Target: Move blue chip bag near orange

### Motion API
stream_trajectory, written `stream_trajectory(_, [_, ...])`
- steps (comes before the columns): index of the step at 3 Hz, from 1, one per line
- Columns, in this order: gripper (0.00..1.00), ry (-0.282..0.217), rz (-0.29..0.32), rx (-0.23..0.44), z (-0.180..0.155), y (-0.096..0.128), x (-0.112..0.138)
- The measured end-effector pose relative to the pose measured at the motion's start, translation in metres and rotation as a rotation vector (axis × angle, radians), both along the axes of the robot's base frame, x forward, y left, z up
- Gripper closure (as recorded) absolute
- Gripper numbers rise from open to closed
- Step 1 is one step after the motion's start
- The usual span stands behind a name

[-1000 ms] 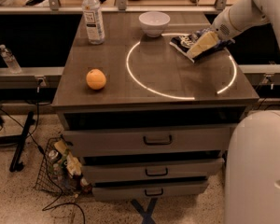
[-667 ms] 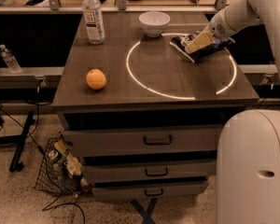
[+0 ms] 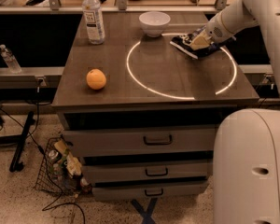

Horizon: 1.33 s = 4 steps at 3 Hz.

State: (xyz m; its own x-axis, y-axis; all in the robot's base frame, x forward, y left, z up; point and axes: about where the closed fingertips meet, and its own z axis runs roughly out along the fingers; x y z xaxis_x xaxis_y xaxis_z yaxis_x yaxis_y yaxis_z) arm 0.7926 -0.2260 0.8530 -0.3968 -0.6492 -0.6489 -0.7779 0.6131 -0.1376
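Hand: the hand [image 3: 199,40] is down at the back right of the tabletop [image 3: 107,94], right on top of the bag. From where I stand I can't tell whether it grips the bag or just rests there.
Arm: the white arm [image 3: 233,17] reaches in from the right, angled down toward the bag.
Bag: the bag [image 3: 182,43] lies near the back right, dark navy with a pale patch. Its left corner pokes out from under the hand, just inside the glowing ring.
Orange: the orange [image 3: 96,79] sits alone near the front left edge, outside the ring and well apart from the bag.
Ring: a bright ring of light [image 3: 151,88] sweeps across the right half of the tabletop. The bag is on its upper right arc.
Bowl: a white bowl [image 3: 154,23] stands upright at the back, just left of the bag and touching neither it nor the hand.
Bottle: a clear water bottle [image 3: 93,16] stands upright at the back left corner.
Below: three drawers [image 3: 140,141] with dark handles sit under the tabletop, and a wire basket [image 3: 60,169] of wrappers is on the floor at the left.
Robot body: a big white shell [image 3: 252,167] fills the lower right.
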Motion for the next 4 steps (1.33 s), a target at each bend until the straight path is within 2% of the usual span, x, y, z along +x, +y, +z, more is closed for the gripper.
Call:
stream_trajectory(1, [1.00,0.004,0.023,-0.003,0.004,0.002,-0.007])
stream_trajectory(2, [1.00,-0.041,0.186,0.001,0.044,0.035,-0.042])
stream_trajectory(3, [1.00,-0.093,0.417,-0.010,0.077,0.085,-0.096])
stream_trajectory(4, [1.00,-0.142,0.625,-0.031,0.096,0.137,-0.157])
